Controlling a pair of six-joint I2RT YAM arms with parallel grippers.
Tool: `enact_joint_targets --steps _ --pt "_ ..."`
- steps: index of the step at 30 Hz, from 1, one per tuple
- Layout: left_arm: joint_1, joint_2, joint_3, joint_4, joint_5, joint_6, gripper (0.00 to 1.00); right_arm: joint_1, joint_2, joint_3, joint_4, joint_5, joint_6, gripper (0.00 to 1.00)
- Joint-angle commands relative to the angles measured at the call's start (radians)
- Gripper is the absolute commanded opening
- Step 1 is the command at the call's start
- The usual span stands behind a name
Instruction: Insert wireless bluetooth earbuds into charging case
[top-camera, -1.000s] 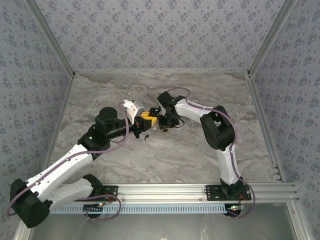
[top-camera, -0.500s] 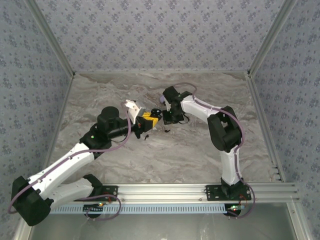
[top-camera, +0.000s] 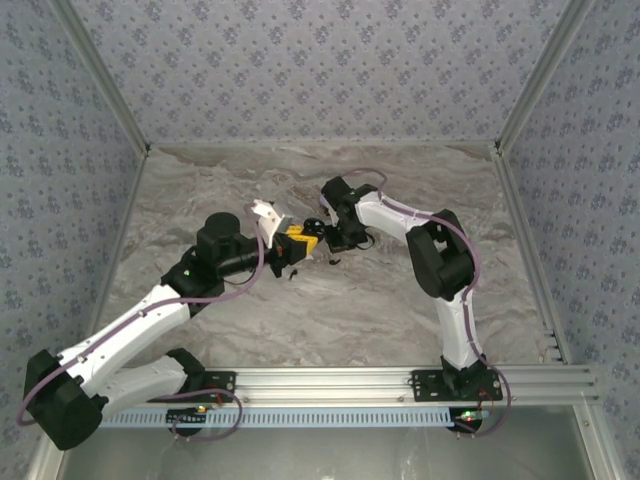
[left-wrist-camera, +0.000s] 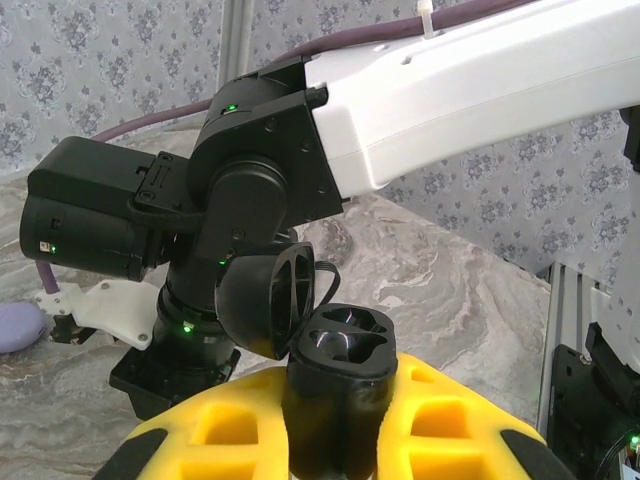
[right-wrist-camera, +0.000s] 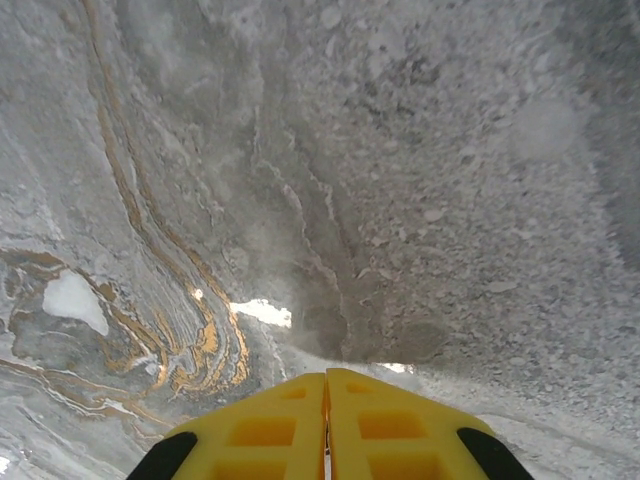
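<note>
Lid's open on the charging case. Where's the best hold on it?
Lower body of the charging case, pinched from its two flanks, as the left tool does. The lid stands open off one side and the earbud wells face up, so leave the top clear.

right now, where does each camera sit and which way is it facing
top external: above and behind the bases, looking down on the marble table; shows left arm and right arm.
left wrist: on the left arm, looking along the left gripper, shut on the open charging case, towards the right arm's wrist.
right wrist: on the right arm, looking down at the table past the shut right gripper.
shared: top external and left wrist both show the right arm.
</note>
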Motion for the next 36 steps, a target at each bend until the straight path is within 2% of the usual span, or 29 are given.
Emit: enact_joint_targets --steps 1,16,31,36 --pt "0.008 -0.001 0.043 0.028 0.023 -0.013 0.14 0.010 0.010 -0.021 -0.041 0.017 -0.024 0.10" --pt "0.007 -0.006 0.042 0.027 0.027 -0.020 0.14 0.034 -0.044 -0.093 -0.058 -0.018 -0.050 0.11" --pt "0.007 -0.012 0.040 0.025 0.023 -0.019 0.14 0.046 -0.083 -0.137 -0.009 -0.174 -0.086 0.13" --pt "0.007 -0.012 0.041 0.022 0.023 -0.019 0.14 0.046 -0.110 -0.134 -0.007 -0.145 -0.077 0.14"
